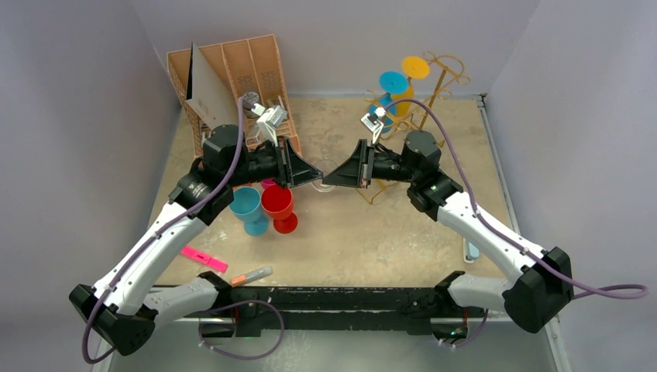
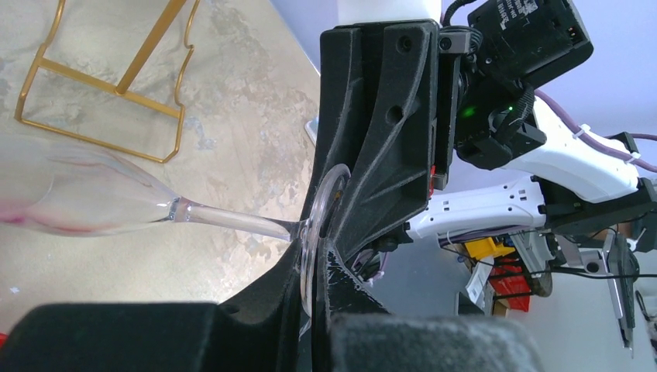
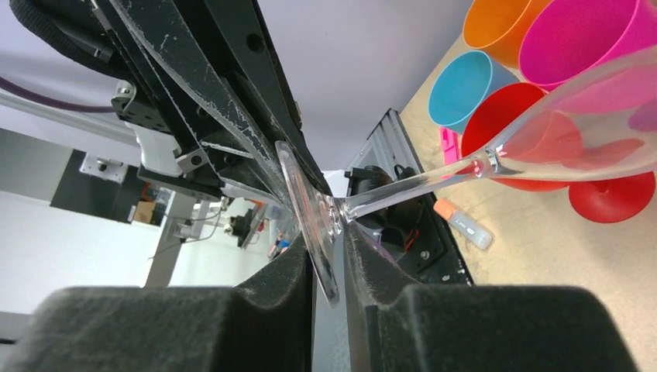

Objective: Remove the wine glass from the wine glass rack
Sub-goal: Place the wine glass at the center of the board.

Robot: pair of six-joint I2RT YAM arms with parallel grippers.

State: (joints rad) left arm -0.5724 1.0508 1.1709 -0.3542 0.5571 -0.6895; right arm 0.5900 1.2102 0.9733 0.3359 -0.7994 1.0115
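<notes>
Wine glass (image 2: 101, 198), clear, in left gripper (image 2: 316, 271)

Readable text: none.
Black box on the right arm's wrist (image 2: 534, 35), far right in the left wrist view: a line of small white print on its top face, too small and blurred to make out.
</notes>
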